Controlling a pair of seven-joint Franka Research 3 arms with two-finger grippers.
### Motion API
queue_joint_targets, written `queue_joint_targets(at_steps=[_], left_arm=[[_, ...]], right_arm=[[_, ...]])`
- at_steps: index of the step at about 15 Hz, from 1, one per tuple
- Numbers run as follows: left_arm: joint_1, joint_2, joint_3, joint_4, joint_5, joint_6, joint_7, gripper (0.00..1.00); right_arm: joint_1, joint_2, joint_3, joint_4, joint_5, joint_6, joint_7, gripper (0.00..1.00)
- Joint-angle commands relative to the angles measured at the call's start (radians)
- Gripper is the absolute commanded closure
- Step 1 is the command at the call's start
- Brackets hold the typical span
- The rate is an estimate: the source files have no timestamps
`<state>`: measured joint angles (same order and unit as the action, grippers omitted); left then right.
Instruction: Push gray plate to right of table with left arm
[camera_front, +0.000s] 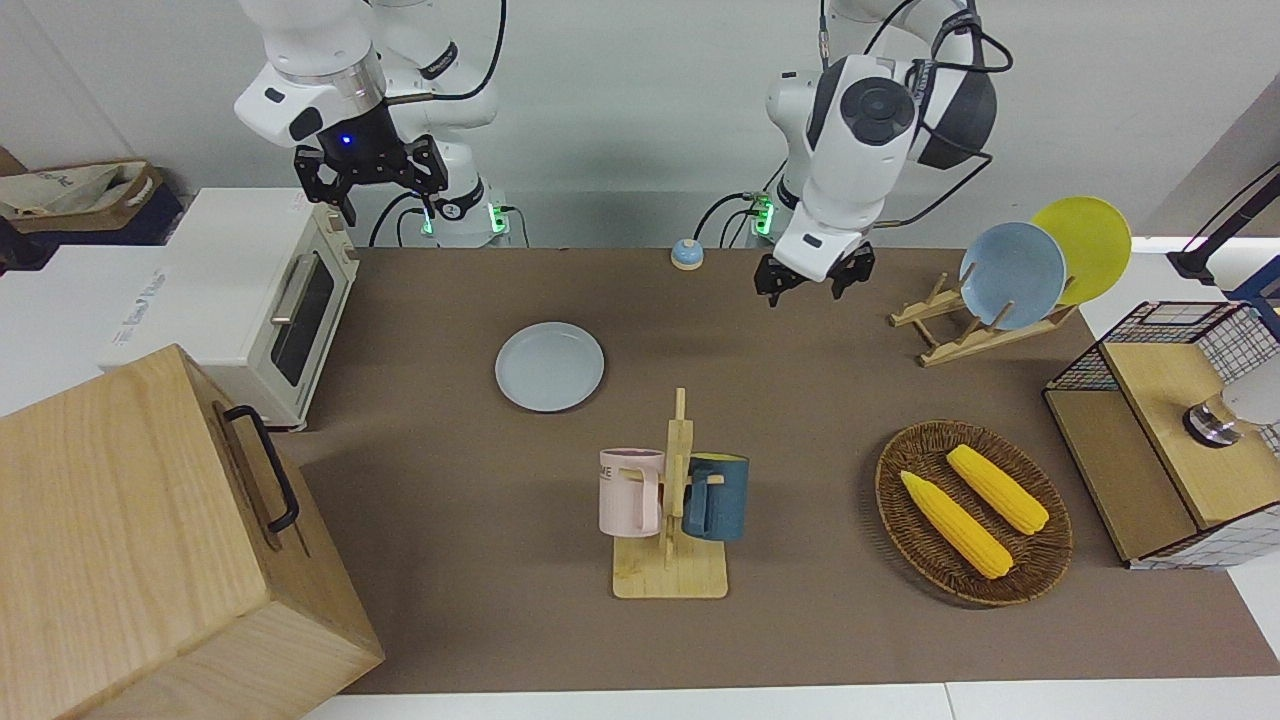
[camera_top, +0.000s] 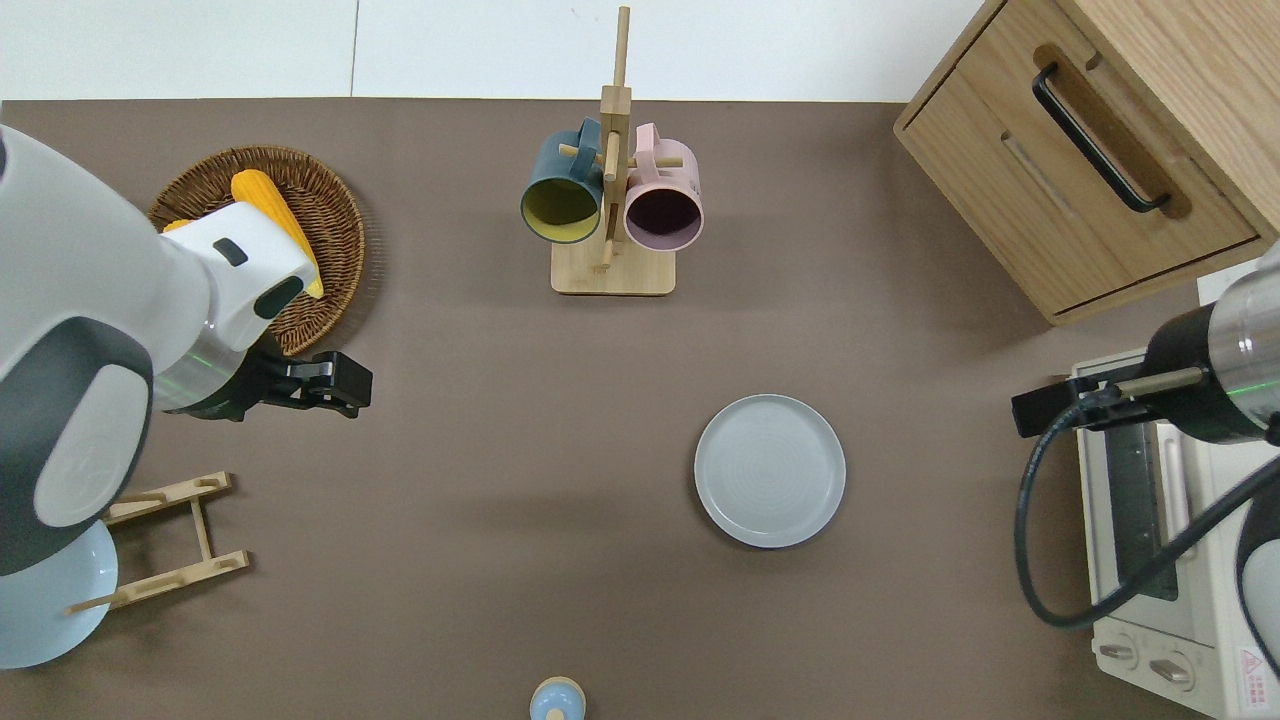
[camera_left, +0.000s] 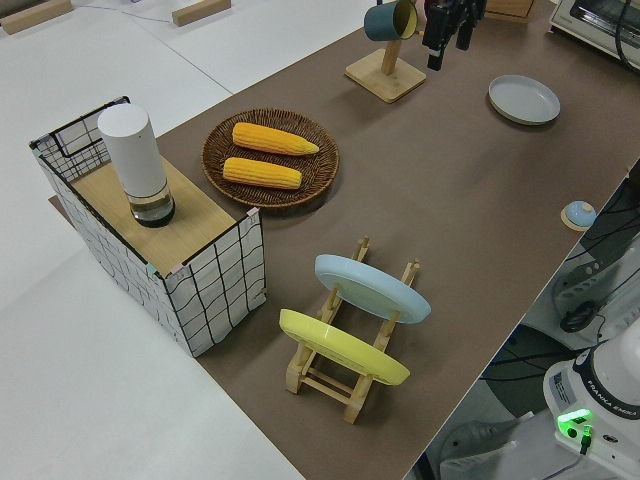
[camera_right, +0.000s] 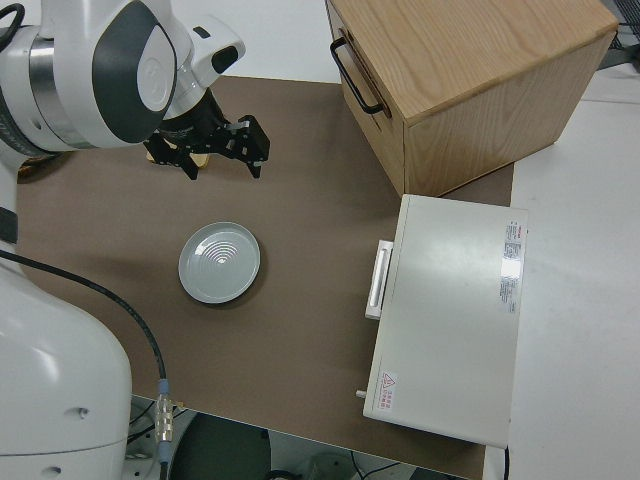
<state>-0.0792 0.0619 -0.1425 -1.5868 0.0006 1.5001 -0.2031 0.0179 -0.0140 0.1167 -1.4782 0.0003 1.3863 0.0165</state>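
Observation:
The gray plate (camera_front: 550, 366) lies flat on the brown table (camera_top: 500, 420), between the toaster oven and the mug rack; it also shows in the overhead view (camera_top: 770, 470), the left side view (camera_left: 523, 99) and the right side view (camera_right: 219, 262). My left gripper (camera_front: 812, 283) is open and empty, up in the air. In the overhead view it (camera_top: 345, 385) is over bare table between the wicker basket and the plate rack, well away from the plate toward the left arm's end. My right gripper (camera_front: 375, 185) is open; that arm is parked.
A mug rack (camera_top: 612, 272) with a blue and a pink mug stands farther from the robots than the plate. A wooden cabinet (camera_top: 1100, 150) and toaster oven (camera_front: 270, 290) fill the right arm's end. A corn basket (camera_front: 975, 510), plate rack (camera_front: 985, 335), wire crate (camera_front: 1160, 420) and small bell (camera_front: 686, 254) stand elsewhere.

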Motion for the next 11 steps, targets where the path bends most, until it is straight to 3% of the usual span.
queue_joint_targets(at_steps=[1,8,11], left_arm=[[0.03,0.009,-0.008,0.073,-0.005,-0.061,0.068,0.0],[0.102,0.01,-0.006,0.114,-0.014,-0.061,0.218,0.0],[0.108,0.016,-0.003,0.114,-0.011,-0.061,0.223,0.0]], right_arm=[[-0.019,-0.003,0.015,0.009,0.004,-0.013,0.013,0.017],[-0.019,-0.003,0.015,0.009,0.004,-0.013,0.013,0.017],[-0.019,-0.003,0.015,0.009,0.004,-0.013,0.013,0.017]])
